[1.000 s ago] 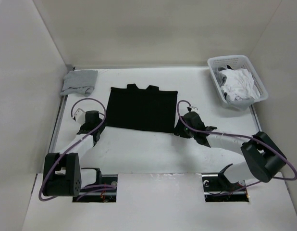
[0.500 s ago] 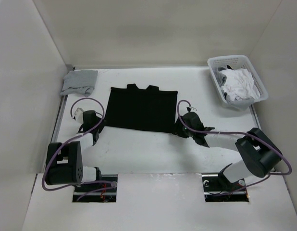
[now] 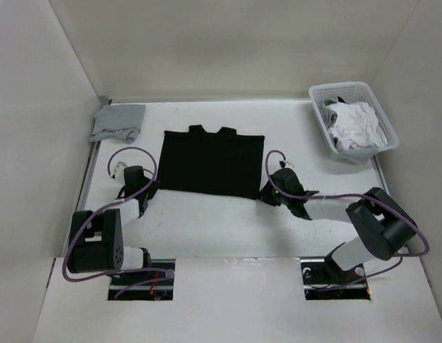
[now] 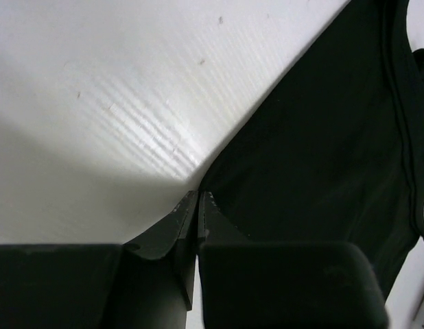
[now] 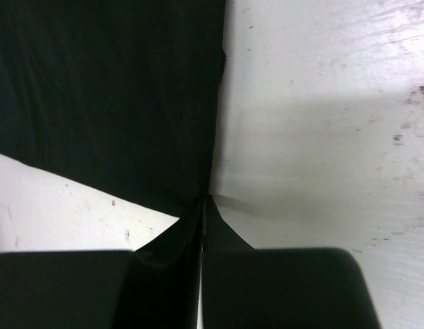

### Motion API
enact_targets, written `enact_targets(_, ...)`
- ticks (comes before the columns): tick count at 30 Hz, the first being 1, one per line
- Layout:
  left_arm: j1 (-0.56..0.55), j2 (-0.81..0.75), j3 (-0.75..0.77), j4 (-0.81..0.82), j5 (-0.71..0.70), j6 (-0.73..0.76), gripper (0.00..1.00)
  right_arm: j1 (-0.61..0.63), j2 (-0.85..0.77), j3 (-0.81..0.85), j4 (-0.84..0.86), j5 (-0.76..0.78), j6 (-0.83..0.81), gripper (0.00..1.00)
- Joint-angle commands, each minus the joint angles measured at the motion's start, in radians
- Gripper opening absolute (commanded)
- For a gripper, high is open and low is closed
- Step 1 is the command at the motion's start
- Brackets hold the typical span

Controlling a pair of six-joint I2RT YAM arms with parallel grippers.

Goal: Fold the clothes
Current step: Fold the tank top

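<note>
Black fabric lies flat on the middle of the tabletop (image 3: 207,221) in the top view. This is the black garment (image 3: 210,161), roughly rectangular, its long axis running left to right, with small tabs on the far edge. The left fingers (image 3: 151,188) sit at its near-left corner and the right fingers (image 3: 264,194) at its near-right corner. Each arm has its own corner, and the cloth stretches away from both toward the far wall. A smaller grey garment (image 3: 119,121) lies folded at far left, well apart. A white lattice basket (image 3: 353,89) of pale laundry stands at far right.

From the left wrist, the left fingers (image 4: 188,214) are pressed together on the very corner of the black garment (image 4: 322,151), which spreads up and rightward — smooth, matte, a hem seam near its far side.

From the right wrist, the right fingers (image 5: 193,226) are likewise pinched shut on the cloth's corner (image 5: 109,89), which runs up and leftward. A fold away from the arms looks likely — both corners would need to rise evenly.
</note>
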Motion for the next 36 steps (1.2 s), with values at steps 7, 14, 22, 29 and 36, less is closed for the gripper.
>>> enact_targets(7,-0.029,-0.525,-0.012,-0.283,0.010,-0.024,0.00,0.054,-0.402,-0.014,-0.181,0.099,-0.034,0.00)
enact_targets(14,-0.073,-0.941,0.327,-0.728,-0.016,0.034,0.00,0.325,-0.879,0.231,-0.707,0.321,-0.060,0.00)
enact_targets(22,-0.188,-1.005,0.795,-0.932,-0.136,0.084,0.00,0.989,-0.909,0.612,-0.964,0.816,-0.019,0.00)
enact_targets(29,-0.245,-1.008,0.624,-0.995,-0.148,0.031,0.00,1.121,-0.882,0.591,-1.027,0.877,0.094,0.00)
enact_targets(36,-0.214,-0.907,0.329,-0.844,-0.160,0.003,0.00,0.471,-0.926,0.248,-0.802,0.312,-0.003,0.00)
